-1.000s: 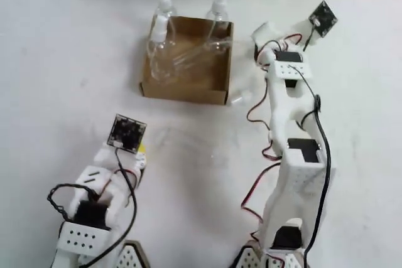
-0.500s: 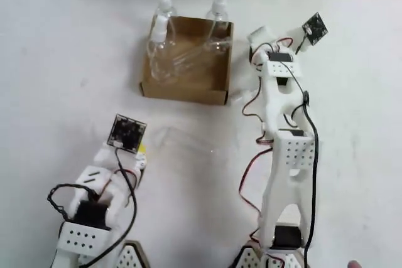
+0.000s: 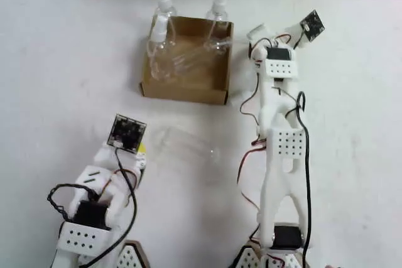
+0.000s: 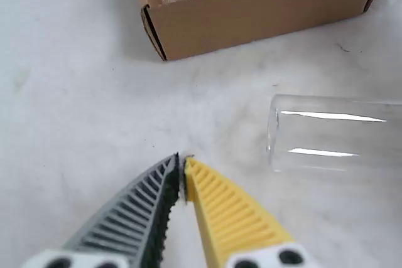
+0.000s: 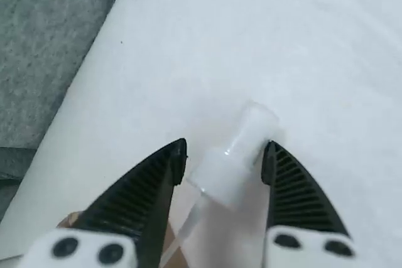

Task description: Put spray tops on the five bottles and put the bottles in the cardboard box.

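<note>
Surroundings: a white table [image 3: 63,61] carries everything; a grey carpet-like surface [image 5: 44,36] lies past its edge, beyond the right gripper's fingertips; red and black cables run along both white arms
In the way: the right fingers have bare tabletop around them; the cardboard box [image 3: 187,89] stands past the left fingertips, with the loose bottle off to their yellow side
Materials: the cardboard box is plain brown card, open-topped, with square corners; the bottles in the box [image 3: 164,42] are clear plastic with white tops, and two tops rise above its far wall; their exact number is hard to tell through the clear plastic
Loose bottle [image 4: 333,133]: a clear, smooth cylinder lying on its side on the table; the end nearer the fingers shows a round rim; no top is on it
Spray top [image 5: 233,155]: white, smooth, rounded at the head and wider at the collar; a thin clear tube trails from the collar back toward the wrist
Left gripper [image 4: 183,162]: one grey and one yellow finger, both ribbed on the inner faces; the tips meet with nothing between them, just above the table; the loose bottle lies near but apart from them
Right gripper [image 5: 224,152]: two black ribbed fingers spread apart; the spray top lies on the table between them, its collar level with the tips; one tip is right against it, the other just beside it
</note>
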Robot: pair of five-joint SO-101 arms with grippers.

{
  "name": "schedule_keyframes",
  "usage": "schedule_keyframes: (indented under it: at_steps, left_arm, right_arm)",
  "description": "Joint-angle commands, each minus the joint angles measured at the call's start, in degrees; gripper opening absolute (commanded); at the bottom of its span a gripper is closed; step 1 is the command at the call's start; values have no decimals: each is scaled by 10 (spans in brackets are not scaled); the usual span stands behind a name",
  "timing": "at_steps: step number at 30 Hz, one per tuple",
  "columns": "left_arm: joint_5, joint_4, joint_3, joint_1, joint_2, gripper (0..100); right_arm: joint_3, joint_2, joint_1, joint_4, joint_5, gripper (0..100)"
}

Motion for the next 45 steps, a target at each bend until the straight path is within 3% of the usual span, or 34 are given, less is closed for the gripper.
schedule_keyframes:
  at_steps: [1,2,4,7,13,21,25,31,38,45]
  left_arm:
    - [-4,2,-3,-6,-4,23]
    - [-4,2,-3,-6,-4,23]
    - [-4,2,-3,-6,-4,23]
    - [-4,2,-3,-6,-4,23]
    - [-4,1,-3,-6,-4,23]
    - [-4,1,-3,-6,-4,23]
    - [-4,1,-3,-6,-4,23]
    - [-4,1,-3,-6,-4,23]
    - [-4,1,-3,-6,-4,23]
    - [-4,1,-3,-6,-4,23]
  right_arm:
    - [-85,17,1,26,-4,36]
    - [-103,25,6,30,-4,2]
    - [-133,36,15,44,-6,39]
    - [-173,43,34,80,-6,12]
    - [-287,44,68,205,-2,15]
    - [-279,7,123,214,-5,15]
    - [-279,-20,145,267,1,15]
    - [-279,-77,139,400,150,15]
    - [-279,-97,125,542,263,15]
    - [-273,-98,131,564,361,15]
